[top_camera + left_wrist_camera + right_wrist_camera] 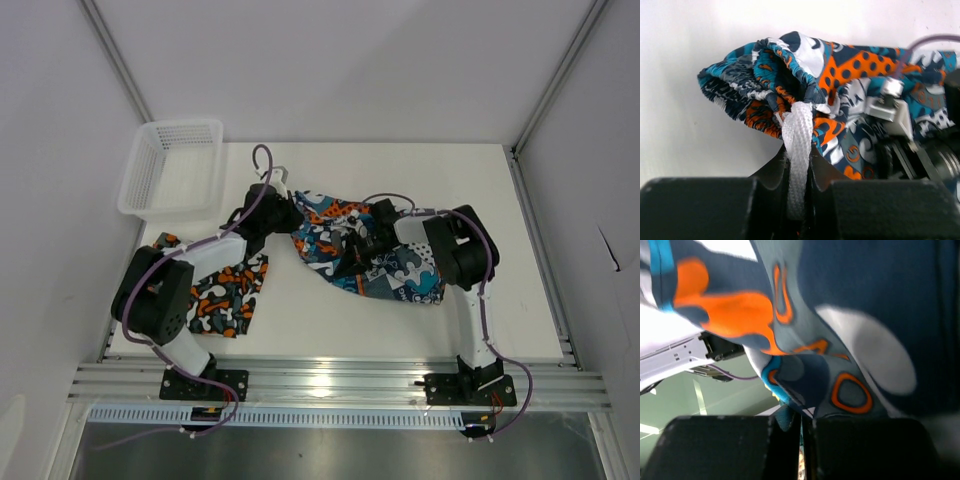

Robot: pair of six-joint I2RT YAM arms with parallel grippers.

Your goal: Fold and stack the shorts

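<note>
Two shorts on the table (pixel 480 180) — the camouflage pair (pixel 228 295) spread flat at the near left, partly under the left arm (pixel 160 295), and the teal graphic pair (pixel 385 272) bunched in the middle. One white mesh basket (pixel 180 126) sits at the far left corner. Both arms bend inward over the teal graphic pair. The left gripper (pixel 799 165) is clamped on its white drawstring (pixel 797 130); the right gripper (pixel 801 425) is pinched tight on a fold of its fabric
</note>
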